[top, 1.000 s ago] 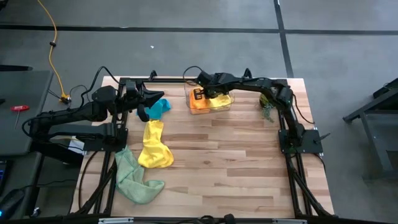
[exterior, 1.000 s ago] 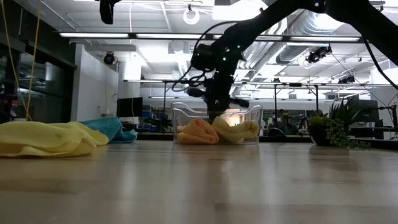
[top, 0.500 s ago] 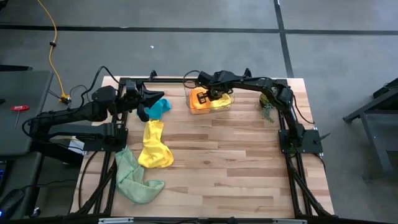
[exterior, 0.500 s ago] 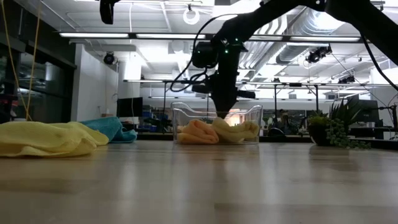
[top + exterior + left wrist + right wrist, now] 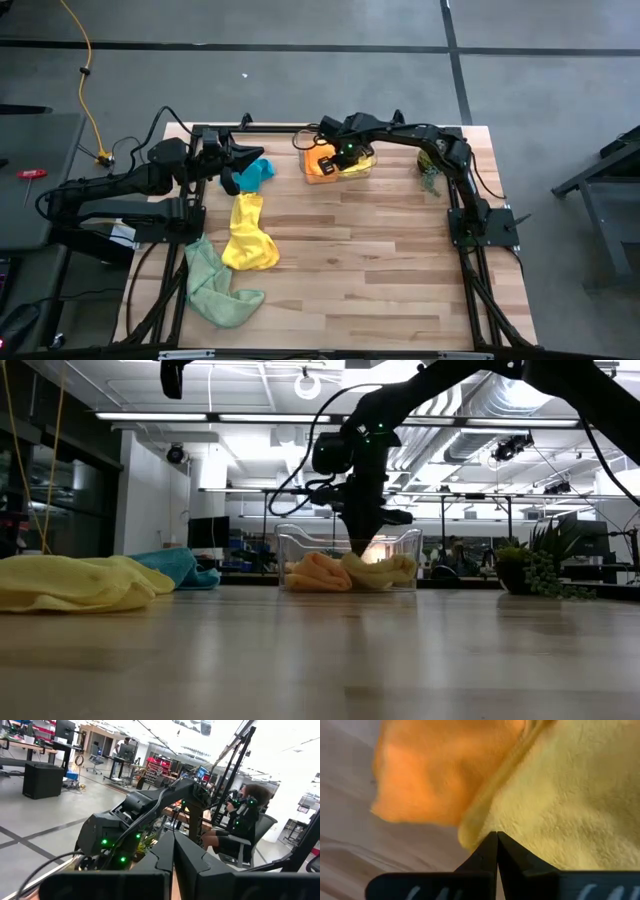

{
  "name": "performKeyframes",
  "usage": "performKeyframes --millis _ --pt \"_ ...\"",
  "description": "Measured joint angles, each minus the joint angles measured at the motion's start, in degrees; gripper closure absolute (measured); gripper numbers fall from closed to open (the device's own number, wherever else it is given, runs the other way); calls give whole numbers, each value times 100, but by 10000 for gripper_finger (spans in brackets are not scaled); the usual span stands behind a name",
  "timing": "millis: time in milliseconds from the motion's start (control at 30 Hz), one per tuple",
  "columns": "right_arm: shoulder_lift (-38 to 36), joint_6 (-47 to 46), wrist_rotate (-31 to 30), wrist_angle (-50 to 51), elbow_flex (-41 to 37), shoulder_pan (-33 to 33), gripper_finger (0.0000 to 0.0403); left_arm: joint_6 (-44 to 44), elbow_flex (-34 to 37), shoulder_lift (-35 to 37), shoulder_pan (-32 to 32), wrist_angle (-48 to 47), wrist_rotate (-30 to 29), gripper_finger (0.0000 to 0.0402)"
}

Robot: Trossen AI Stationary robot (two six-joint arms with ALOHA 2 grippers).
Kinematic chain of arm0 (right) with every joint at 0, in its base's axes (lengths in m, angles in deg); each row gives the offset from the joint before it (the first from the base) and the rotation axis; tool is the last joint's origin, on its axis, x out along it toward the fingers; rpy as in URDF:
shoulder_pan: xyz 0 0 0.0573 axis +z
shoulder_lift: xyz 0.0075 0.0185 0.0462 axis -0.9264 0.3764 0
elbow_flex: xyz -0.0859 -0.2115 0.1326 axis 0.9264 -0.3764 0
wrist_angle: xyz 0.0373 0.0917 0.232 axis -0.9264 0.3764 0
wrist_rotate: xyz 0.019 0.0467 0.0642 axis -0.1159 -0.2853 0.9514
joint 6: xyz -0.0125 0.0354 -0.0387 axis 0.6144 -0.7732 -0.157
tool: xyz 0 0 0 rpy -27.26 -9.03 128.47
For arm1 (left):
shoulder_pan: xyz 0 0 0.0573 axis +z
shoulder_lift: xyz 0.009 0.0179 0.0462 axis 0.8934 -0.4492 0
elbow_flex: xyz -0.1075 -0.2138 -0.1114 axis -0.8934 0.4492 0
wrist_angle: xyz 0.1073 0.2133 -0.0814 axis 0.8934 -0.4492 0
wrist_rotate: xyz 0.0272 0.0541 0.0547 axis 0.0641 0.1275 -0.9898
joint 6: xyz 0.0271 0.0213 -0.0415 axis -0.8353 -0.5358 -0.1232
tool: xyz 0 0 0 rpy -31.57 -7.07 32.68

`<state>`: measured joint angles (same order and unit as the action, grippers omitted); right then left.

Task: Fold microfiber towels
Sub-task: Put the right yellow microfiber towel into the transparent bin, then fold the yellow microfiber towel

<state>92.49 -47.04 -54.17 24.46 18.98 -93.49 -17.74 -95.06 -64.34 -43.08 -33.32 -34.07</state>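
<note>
A clear bin (image 5: 336, 172) at the table's far middle holds an orange towel (image 5: 319, 162) and a yellow towel (image 5: 560, 805), bunched side by side. My right gripper (image 5: 496, 838) is shut and points down into the bin (image 5: 400, 545), its tips at the yellow towel's edge beside the orange one (image 5: 435, 770). On the left of the table lie a teal towel (image 5: 260, 172), a second yellow towel (image 5: 247, 238) and a light green towel (image 5: 213, 285), all crumpled. My left gripper (image 5: 255, 160) is shut and held level above the teal towel. My right gripper comes from above, its shut fingertips (image 5: 490, 845) at the near edge of the yellow towel (image 5: 480, 827) in the bin. I cannot tell whether they touch the cloth. Nothing shows between the fingers.
A small potted plant (image 5: 429, 178) stands at the table's far right, also seen in the low view (image 5: 545, 565). The near and right parts of the wooden table (image 5: 380, 270) are bare. Beyond the table a person sits in a chair (image 5: 245, 820).
My right gripper has tipped from a slant to pointing almost straight down over the bin and has rolled about its own line, shifting slightly toward the table's right. It stays shut. The towels have kept their places.
</note>
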Motion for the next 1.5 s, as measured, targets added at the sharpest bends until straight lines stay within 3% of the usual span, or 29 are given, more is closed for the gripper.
performKeyframes --millis 367,533,733,867,1033,1167,1367,1500 --pt "113 268 239 117 0 -37 403 -11 0 0 0 -43 2 402" --pt "-200 453 -294 136 162 -166 403 -11 0 0 -2 -44 4 402" --pt "-1083 1657 -900 76 -82 32 403 -61 0 0 0 -44 24 401" --pt "-2095 1983 -1056 -838 -1269 315 403 -146 0 9 0 -130 95 401" --pt "-3802 1467 -702 -3095 -3515 737 403 -334 0 17 0 -385 178 401" --pt "-4936 1249 -581 -4946 -4810 1143 403 -455 117 17 0 -441 281 401" --pt "-5843 1595 -611 -7011 -5838 1595 403 -470 486 17 -81 -380 436 402" --pt "-6049 1626 -605 -7318 -6042 1718 403 -470 847 15 -365 -74 -38 401"
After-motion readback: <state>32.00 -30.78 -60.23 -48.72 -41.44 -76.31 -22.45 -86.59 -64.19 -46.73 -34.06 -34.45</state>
